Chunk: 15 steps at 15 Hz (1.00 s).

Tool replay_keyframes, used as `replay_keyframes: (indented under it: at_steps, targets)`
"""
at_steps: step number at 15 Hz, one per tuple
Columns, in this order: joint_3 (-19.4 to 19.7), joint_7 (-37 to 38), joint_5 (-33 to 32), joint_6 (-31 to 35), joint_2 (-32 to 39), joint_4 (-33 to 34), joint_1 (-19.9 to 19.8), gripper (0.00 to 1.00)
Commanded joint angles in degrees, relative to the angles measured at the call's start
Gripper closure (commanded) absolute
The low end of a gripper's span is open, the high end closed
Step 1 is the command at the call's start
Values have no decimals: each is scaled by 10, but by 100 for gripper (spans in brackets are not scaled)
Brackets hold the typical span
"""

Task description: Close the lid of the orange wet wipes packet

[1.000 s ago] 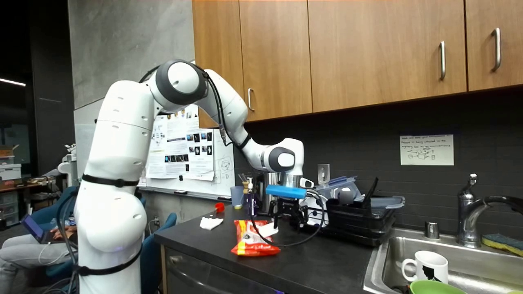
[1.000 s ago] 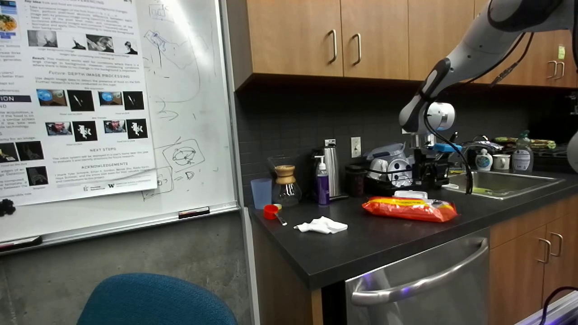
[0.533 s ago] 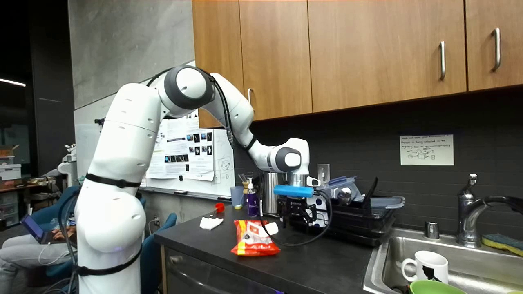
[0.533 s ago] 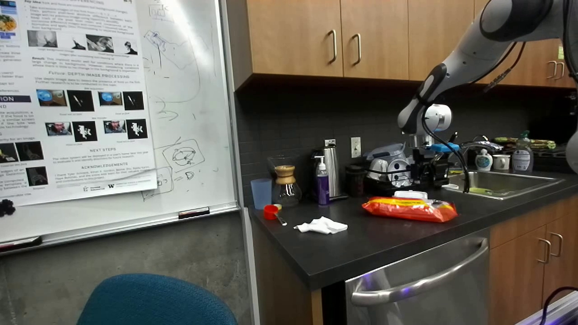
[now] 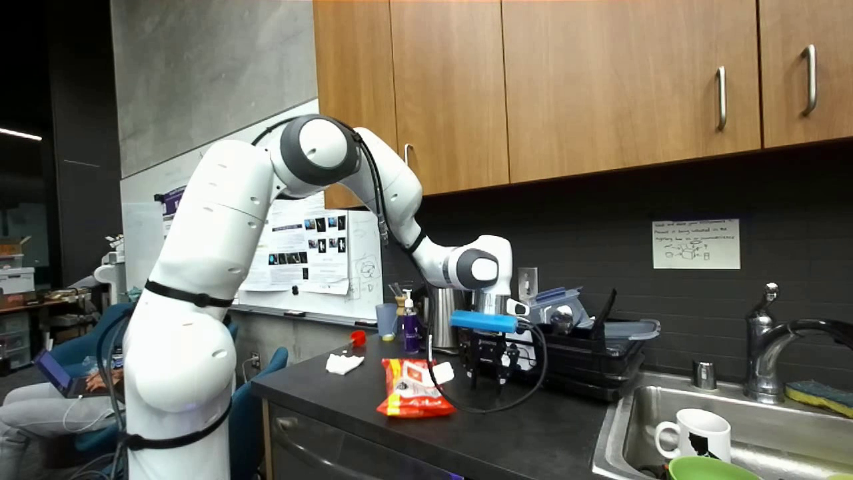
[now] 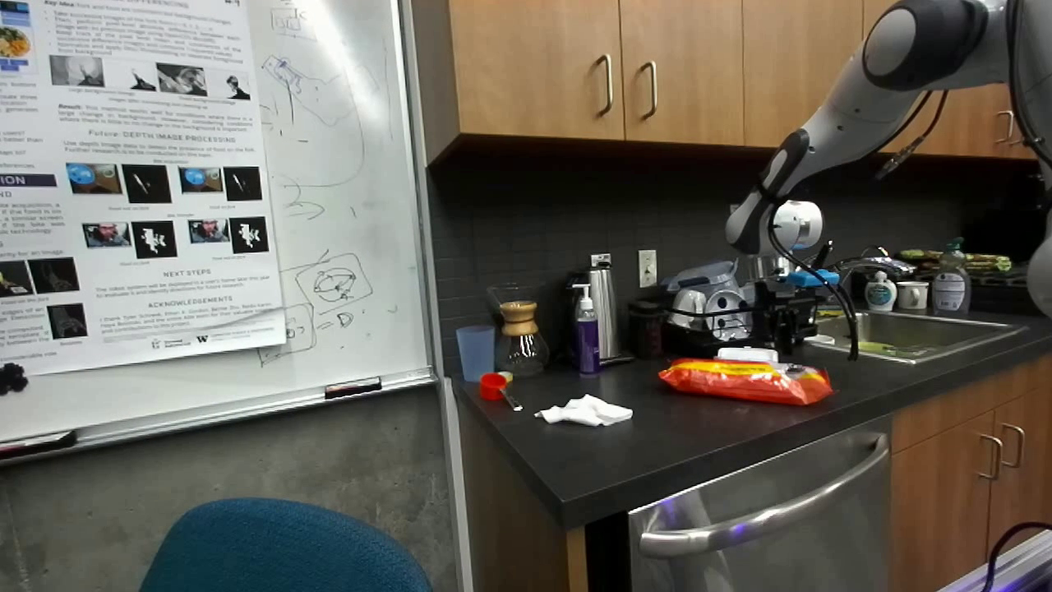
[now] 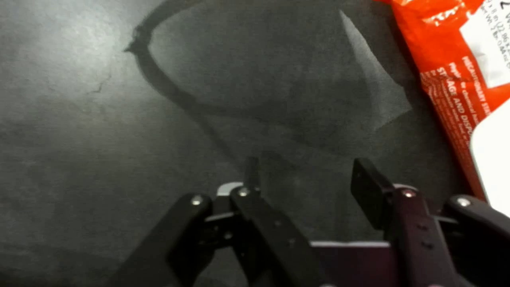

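Observation:
The orange wet wipes packet [image 5: 416, 404] lies flat on the dark counter. It also shows in an exterior view [image 6: 740, 382] and at the upper right of the wrist view [image 7: 442, 71], cut off by the frame edge. Its whitish lid [image 5: 442, 373] stands out at the packet's side and sticks up behind it in an exterior view [image 6: 746, 355]. In the wrist view the lid [image 7: 496, 159] is partly cut off at the right. My gripper [image 7: 306, 173] is open, with nothing between its fingers. The gripper [image 5: 488, 381] is low over the counter, beside the packet on the lid's side, apart from the lid.
A black dish rack [image 5: 580, 360] with containers stands close behind the gripper. A steel sink [image 5: 623, 427] holds a white mug [image 5: 700, 433]. A white tissue [image 6: 585, 410], a red scoop [image 6: 493, 386] and a purple pump bottle [image 6: 588, 337] stand or lie on the counter.
My gripper has moved away from the packet and its lid, toward the dish rack side, and is now a little lower. The packet has not visibly moved.

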State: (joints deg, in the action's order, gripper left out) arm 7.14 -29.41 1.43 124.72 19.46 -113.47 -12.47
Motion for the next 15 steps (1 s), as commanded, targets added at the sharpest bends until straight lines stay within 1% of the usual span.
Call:
replay_keyframes:
  at_steps: [1,3,4,5,6,15]
  targets:
    - [-9,-12,3,-33,-17,-2,-13,72]
    - [-10,-18,5,-47,-24,-8,-13,85]
    - [-12,-22,9,-53,-26,-11,-15,94]
    - [-13,-26,14,-59,-29,-16,-15,99]
    - [-15,-31,19,-63,-32,-20,-15,100]
    - [-25,-72,57,-90,-48,-51,-12,100]
